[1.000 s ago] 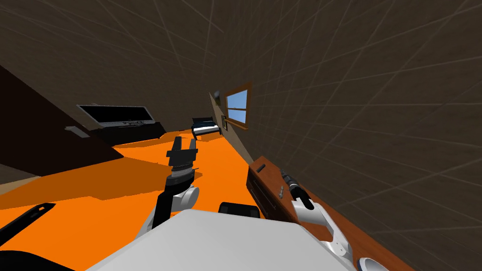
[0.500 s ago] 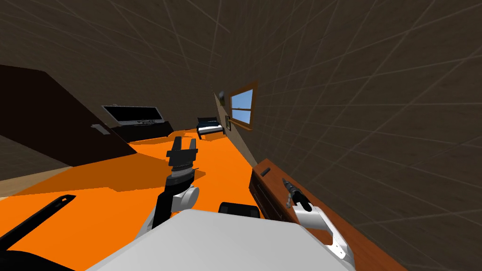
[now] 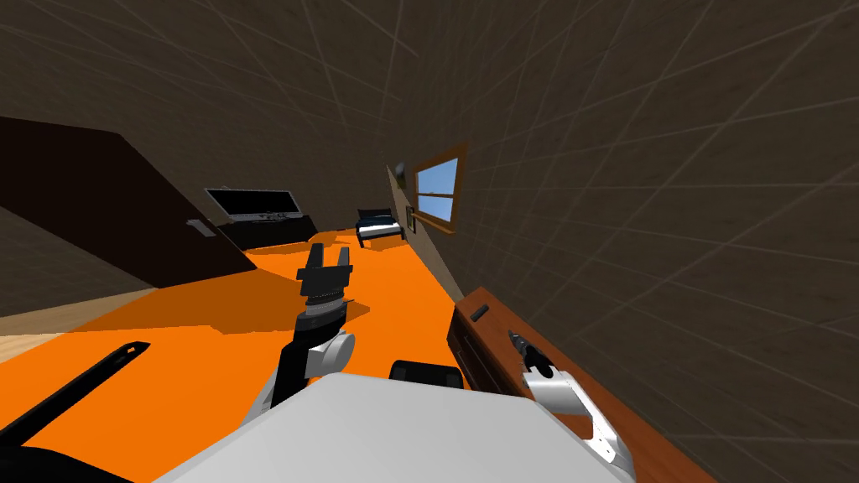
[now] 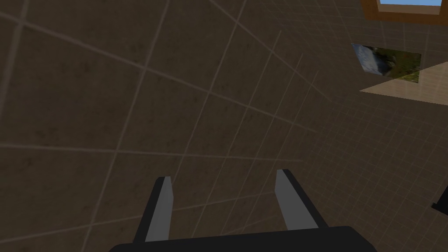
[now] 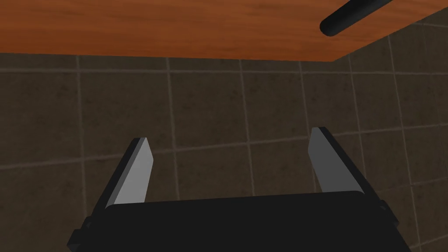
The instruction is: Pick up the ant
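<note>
- Right gripper [image 5: 232, 134]: the two fingers [image 5: 136, 173] stand wide apart with nothing between them.
- Right arm position: in the head view the forearm reaches forward on the right, and the gripper hangs over the top of a wooden cabinet [image 3: 502, 319], close to the tiled wall [image 3: 671, 210].
- Right wrist view: the fingers point at the wall. The cabinet top meets the wall beyond the fingertips.
- Rod [image 5: 350, 16]: a dark, round-ended rod lies on the cabinet top near its corner, well apart from the fingers.
- Ant: its position cannot be told. Anything on the cabinet top around the right gripper is too small to make out or is covered by the gripper.
- Left gripper [image 3: 330, 250]: raised in the middle of the head view, above the orange floor [image 3: 210, 360], pointing away from the body. The fingers are parted and hold nothing.
- Cabinet front: dark drawer faces show below the wooden top, on the side facing the floor.
- Far end of the room: a TV [image 3: 252, 202] sits on a low dark stand. A window [image 3: 439, 186] with a wooden frame is set in the wall to its right.
</note>
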Tool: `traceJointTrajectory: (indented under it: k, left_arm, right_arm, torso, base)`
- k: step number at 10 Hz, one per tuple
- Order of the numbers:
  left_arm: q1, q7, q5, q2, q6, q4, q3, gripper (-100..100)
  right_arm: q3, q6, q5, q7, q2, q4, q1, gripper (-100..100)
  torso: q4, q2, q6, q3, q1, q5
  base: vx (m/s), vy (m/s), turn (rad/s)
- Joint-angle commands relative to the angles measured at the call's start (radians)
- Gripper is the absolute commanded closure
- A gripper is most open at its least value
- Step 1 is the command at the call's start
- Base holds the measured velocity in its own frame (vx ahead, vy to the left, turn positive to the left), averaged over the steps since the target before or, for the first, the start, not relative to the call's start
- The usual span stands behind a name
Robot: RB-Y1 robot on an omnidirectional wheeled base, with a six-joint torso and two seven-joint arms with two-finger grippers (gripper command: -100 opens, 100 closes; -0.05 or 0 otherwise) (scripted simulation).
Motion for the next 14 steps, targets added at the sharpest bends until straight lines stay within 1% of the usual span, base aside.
traceJointTrajectory:
  k: [1,2,3,4,5,6,8,9,10,12,13,14]
  left_arm:
    - [0.000,0.000,0.000,0.000,0.000,0.000,0.000,0]
    - [0.000,0.000,0.000,0.000,0.000,0.000,0.000,0]
    - [0.000,0.000,0.000,0.000,0.000,0.000,0.000,0]
    - [0.000,0.000,0.000,0.000,0.000,0.000,0.000,0]
    - [0.000,0.000,0.000,0.000,0.000,0.000,0.000,0]
    - [0.000,0.000,0.000,0.000,0.000,0.000,0.000,0]
    - [0.000,0.000,0.000,0.000,0.000,0.000,0.000,0]
    - [0.000,0.000,0.000,0.000,0.000,0.000,0.000,0]
    - [0.000,0.000,0.000,0.000,0.000,0.000,0.000,0]
    - [0.000,0.000,0.000,0.000,0.000,0.000,0.000,0]
    - [0.000,0.000,0.000,0.000,0.000,0.000,0.000,0]
    - [0.000,0.000,0.000,0.000,0.000,0.000,0.000,0]
  right_arm:
    - [0.015,0.050,0.021,0.002,-0.016,0.050,-0.005,-100]
    - [0.015,0.054,0.021,0.002,-0.016,0.058,-0.005,-100]
    - [0.028,0.083,0.036,0.003,-0.031,0.099,-0.005,-100]
    - [0.028,0.098,0.036,0.003,-0.031,0.099,-0.005,-100]
    - [0.043,0.125,0.050,0.001,-0.046,0.138,-0.005,-100]
    - [0.043,0.140,0.050,0.001,-0.046,0.138,-0.005,-100]
    - [0.072,0.202,0.075,-0.006,-0.073,0.204,-0.002,-100]
    - [0.072,0.215,0.075,-0.006,-0.073,0.211,-0.002,-100]
    - [0.072,0.215,0.075,-0.006,-0.073,0.211,-0.002,-100]
    - [0.101,0.275,0.096,-0.018,-0.093,0.276,0.002,-100]
    - [0.101,0.277,0.096,-0.018,-0.093,0.276,0.002,-100]
    - [0.115,0.303,0.104,-0.024,-0.101,0.304,0.005,-100]
  torso:
    - [0.000,0.000,0.000,0.000,0.000,0.000]
    - [0.000,-0.001,0.000,0.000,0.000,0.000]
    - [0.000,0.000,0.000,0.000,0.000,0.000]
    - [0.000,-0.001,0.000,0.000,0.000,0.000]
    - [0.000,0.000,0.000,0.000,0.000,0.000]
    - [0.000,-0.001,0.000,0.000,0.000,0.000]
    - [0.000,-0.001,0.000,-0.001,0.000,0.000]
    - [-0.001,-0.003,0.000,-0.002,0.001,0.000]
    - [0.000,-0.002,0.000,-0.001,0.001,0.000]
    - [0.000,0.002,0.000,0.001,-0.001,0.000]
    - [0.000,0.000,0.000,0.000,-0.001,0.000]
    - [0.000,0.000,0.000,0.000,0.000,0.000]
  base:
    - [0.078,0.036,0.100]
    - [0.064,0.028,0.052]
    - [0.067,0.032,0.102]
    - [0.063,0.029,0.065]
    - [0.080,0.027,0.086]
    - [0.065,0.024,0.047]
    - [0.099,0.038,0.095]
    - [0.082,0.030,0.035]
    - [0.021,0.009,-0.006]
    - [0.061,0.013,0.065]
    - [0.068,0.014,0.028]
    - [0.053,0.023,0.057]
